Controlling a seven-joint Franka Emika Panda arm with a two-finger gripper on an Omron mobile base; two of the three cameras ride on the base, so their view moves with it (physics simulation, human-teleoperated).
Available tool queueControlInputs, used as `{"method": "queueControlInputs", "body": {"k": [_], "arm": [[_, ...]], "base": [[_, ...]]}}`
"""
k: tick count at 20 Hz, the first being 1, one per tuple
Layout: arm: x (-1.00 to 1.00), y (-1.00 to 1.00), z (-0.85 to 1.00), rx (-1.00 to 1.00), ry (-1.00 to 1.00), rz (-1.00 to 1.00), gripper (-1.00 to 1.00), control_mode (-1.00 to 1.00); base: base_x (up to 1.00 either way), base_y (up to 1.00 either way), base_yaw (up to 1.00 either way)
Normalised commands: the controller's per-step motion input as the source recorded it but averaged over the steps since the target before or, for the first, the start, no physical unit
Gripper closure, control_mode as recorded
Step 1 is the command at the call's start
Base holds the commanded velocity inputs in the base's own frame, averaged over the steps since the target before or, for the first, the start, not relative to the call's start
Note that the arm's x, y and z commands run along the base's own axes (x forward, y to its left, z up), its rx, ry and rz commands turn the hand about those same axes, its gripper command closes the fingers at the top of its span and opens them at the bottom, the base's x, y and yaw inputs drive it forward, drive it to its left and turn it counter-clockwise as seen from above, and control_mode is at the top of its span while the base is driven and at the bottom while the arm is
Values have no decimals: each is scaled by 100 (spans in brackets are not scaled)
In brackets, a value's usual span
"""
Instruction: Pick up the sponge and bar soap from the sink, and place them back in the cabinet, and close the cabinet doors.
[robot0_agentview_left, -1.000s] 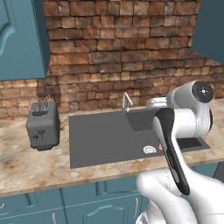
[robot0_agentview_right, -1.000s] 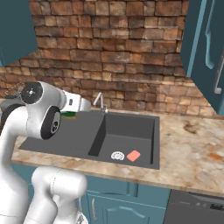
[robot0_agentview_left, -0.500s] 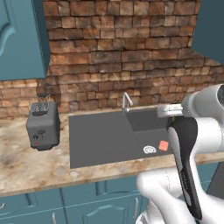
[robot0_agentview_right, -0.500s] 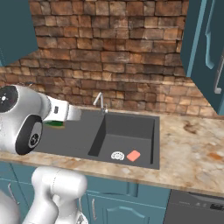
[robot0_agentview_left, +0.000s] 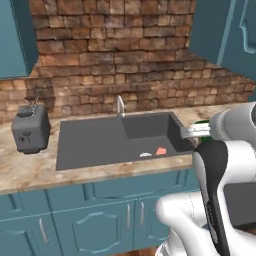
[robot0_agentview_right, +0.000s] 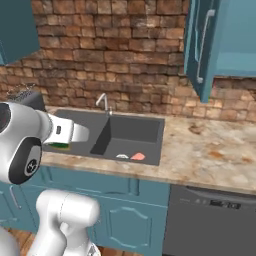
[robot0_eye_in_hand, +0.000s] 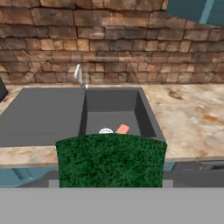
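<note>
The sponge (robot0_eye_in_hand: 111, 159) sits crosswise in the hand view, its long axis running side to side and its dark green face toward the camera. The gripper (robot0_agentview_right: 62, 145) is partly closed on it, holding it up in front of the near edge of the counter (robot0_agentview_right: 210, 155). The bar soap (robot0_eye_in_hand: 123, 129) lies in the sink (robot0_eye_in_hand: 43, 113) beside the white drain (robot0_eye_in_hand: 106, 131).

Open cabinet door (robot0_agentview_right: 201, 47) juts over bare counter (robot0_agentview_right: 210, 155).
</note>
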Motion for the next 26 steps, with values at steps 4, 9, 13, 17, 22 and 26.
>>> {"method": "queueControlInputs", "body": {"k": [4, 9, 13, 17, 22, 26], "arm": [[0, 0, 0, 0, 0, 0, 100, 100], [0, 0, 0, 0, 0, 0, 100, 100], [0, 0, 0, 0, 0, 0, 100, 100], [0, 0, 0, 0, 0, 0, 100, 100], [0, 0, 0, 0, 0, 0, 100, 100], [0, 0, 0, 0, 0, 0, 100, 100]], "base": [[-62, -77, 0], [-26, -82, 0], [-7, -85, 0], [0, -72, 0], [0, -61, 0], [18, -48, 0]]}}
